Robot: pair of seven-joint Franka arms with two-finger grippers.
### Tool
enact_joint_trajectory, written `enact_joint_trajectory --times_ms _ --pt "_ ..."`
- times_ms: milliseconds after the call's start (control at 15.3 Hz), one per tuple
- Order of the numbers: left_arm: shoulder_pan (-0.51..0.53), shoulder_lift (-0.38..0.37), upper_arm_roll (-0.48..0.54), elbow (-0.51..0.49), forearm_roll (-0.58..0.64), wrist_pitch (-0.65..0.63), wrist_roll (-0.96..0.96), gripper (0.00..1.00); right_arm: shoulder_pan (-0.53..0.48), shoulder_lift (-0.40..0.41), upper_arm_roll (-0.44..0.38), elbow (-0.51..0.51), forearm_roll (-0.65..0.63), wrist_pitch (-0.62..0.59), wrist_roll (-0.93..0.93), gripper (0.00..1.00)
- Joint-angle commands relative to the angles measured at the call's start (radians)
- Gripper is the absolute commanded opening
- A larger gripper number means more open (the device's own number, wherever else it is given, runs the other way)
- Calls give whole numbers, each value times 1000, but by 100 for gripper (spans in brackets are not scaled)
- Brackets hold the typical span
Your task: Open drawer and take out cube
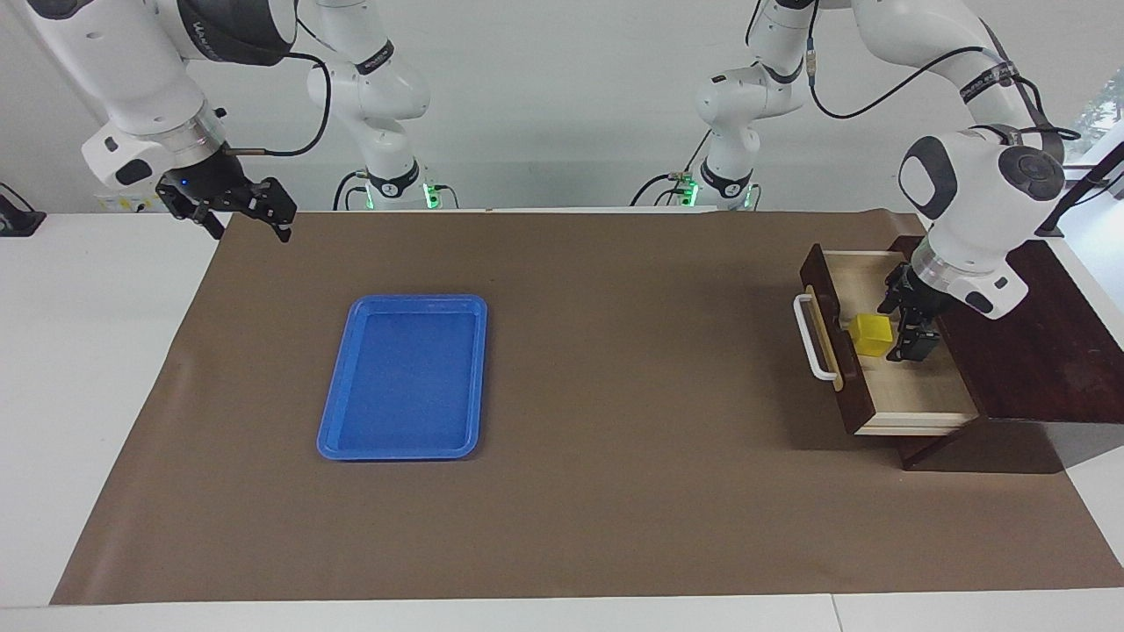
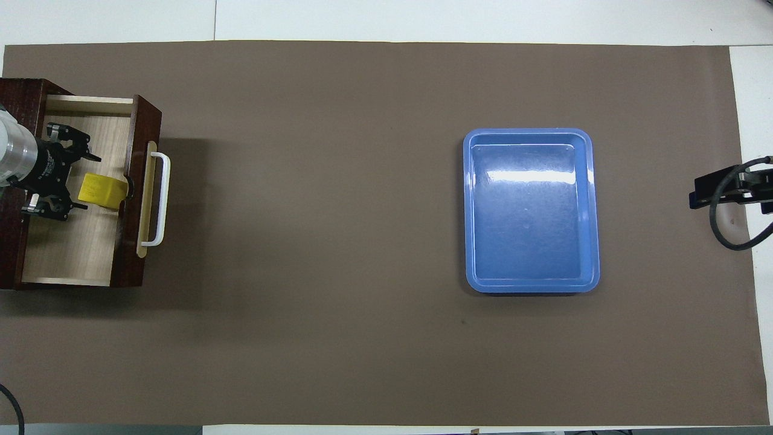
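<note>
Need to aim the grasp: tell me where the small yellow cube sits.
The small yellow cube lies inside the open dark wooden drawer at the left arm's end of the table, against the drawer front, with the left gripper beside it.

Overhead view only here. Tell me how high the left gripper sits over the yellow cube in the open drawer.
Observer: It is not above it. The left gripper is down inside the drawer, level with the yellow cube, on the cube's side away from the drawer front.
Operator: Report the right gripper. I see only a black bit at my edge.
Observer: The right gripper hangs open in the air over the brown mat's edge at the right arm's end, waiting.
</note>
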Motion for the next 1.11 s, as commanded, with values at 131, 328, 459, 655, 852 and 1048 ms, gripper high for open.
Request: enact_joint_trajectory --times_ms 131,328,459,655,852,1048 --pt "9 -38 -7 -46 -16 26 -31 9 21 -40 3 -89 103 61 266 100" --pt "2 -28 -7 -14 -16 3 -30 0 24 -39 3 -109 183 70 432 100" --pt "7 -18 -8 48 -18 -45 -28 0 35 -31 3 -134 243 99 570 100" --pt "6 5 -7 214 -62 -195 -34 0 104 0 3 -169 324 170 801 100" --pt "-79 66 -8 387 -48 -355 -228 0 122 49 3 -174 443 216 956 100" --pt "-215 84 -10 425 -21 -375 -469 0 150 98 3 -201 565 283 1073 100"
